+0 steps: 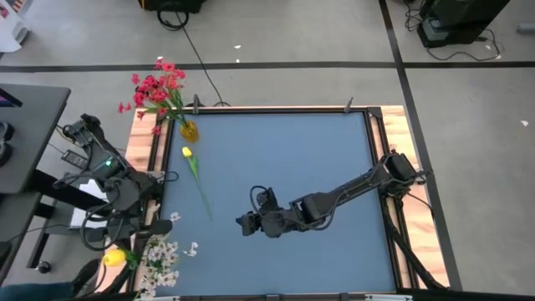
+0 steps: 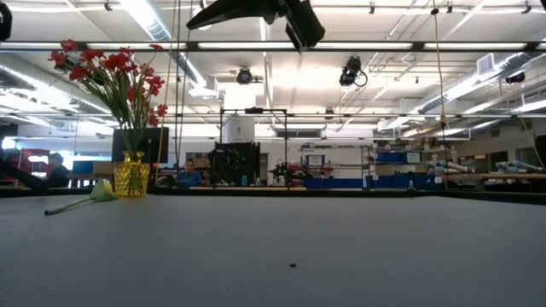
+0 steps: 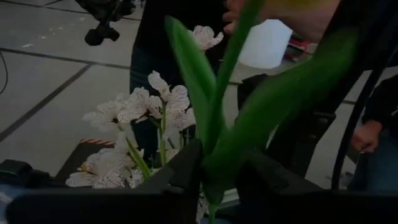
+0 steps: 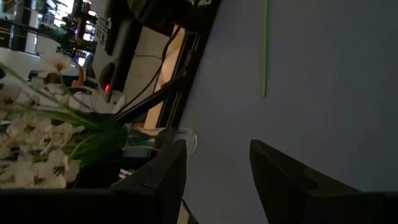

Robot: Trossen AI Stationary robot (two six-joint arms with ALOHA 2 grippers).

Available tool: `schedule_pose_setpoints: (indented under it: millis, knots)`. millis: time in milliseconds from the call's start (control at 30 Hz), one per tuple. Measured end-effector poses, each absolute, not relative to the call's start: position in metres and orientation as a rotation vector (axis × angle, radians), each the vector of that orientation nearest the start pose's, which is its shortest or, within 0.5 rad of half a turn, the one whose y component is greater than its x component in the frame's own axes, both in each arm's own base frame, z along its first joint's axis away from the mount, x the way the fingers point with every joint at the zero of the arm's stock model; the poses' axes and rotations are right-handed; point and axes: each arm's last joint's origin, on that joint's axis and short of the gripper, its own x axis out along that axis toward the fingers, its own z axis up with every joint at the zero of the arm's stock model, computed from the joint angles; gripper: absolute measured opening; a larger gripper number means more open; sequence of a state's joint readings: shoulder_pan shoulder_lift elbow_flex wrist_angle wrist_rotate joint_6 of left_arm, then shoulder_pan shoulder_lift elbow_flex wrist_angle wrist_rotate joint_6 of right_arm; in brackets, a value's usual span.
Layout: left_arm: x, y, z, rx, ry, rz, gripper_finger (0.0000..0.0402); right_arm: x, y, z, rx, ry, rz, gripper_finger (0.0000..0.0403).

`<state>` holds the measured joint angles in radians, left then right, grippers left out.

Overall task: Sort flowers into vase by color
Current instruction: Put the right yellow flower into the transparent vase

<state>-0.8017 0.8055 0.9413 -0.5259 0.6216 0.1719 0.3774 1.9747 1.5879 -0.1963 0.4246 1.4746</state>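
Left claw (image 3: 214, 180): pinching yellow tulip (image 1: 114, 257), lower left.
Right claw (image 1: 244, 222): spread, empty.
Done: red flowers (image 1: 157, 86) in vase.
Left: loose tulip (image 1: 187, 153) on counter (image 1: 284, 159).

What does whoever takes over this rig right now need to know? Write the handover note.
Left gripper: shut on the stem of a yellow tulip, held at the table's near left corner beside the white flowers.
Right gripper: open and empty, raised over the middle of the table.
Done: red flowers stand in the yellow vase at the far left corner; the white flowers stand in a clear vase.
Left: place the held tulip, then pick up the second yellow tulip lying on the table near the yellow vase. No vase for yellow flowers is visible.
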Motion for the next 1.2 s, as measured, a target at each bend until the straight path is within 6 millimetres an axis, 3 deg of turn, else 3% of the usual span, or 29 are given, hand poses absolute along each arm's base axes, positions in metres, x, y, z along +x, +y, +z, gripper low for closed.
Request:
schedule_pose_setpoints:
  millis: [200,733,1000,1200]
  knots:
    - [0.095,-0.125,0.352,0.154,0.323,-1.441,0.0122,0.422,0.161,0.258,1.200,0.386,-0.421,0.0185]
    - [0.090,-0.128,0.352,0.016,0.474,-1.372,0.0124,0.420,0.165,0.258,1.192,0.384,-0.416,0.0185]
    - [0.086,-0.122,0.378,-0.011,0.432,-1.331,0.0125,0.420,0.166,0.257,1.183,0.408,-0.402,0.0185]
    - [0.086,-0.121,0.381,-0.043,0.451,-1.286,0.0176,0.419,0.167,0.255,1.159,0.453,-0.388,0.0187]
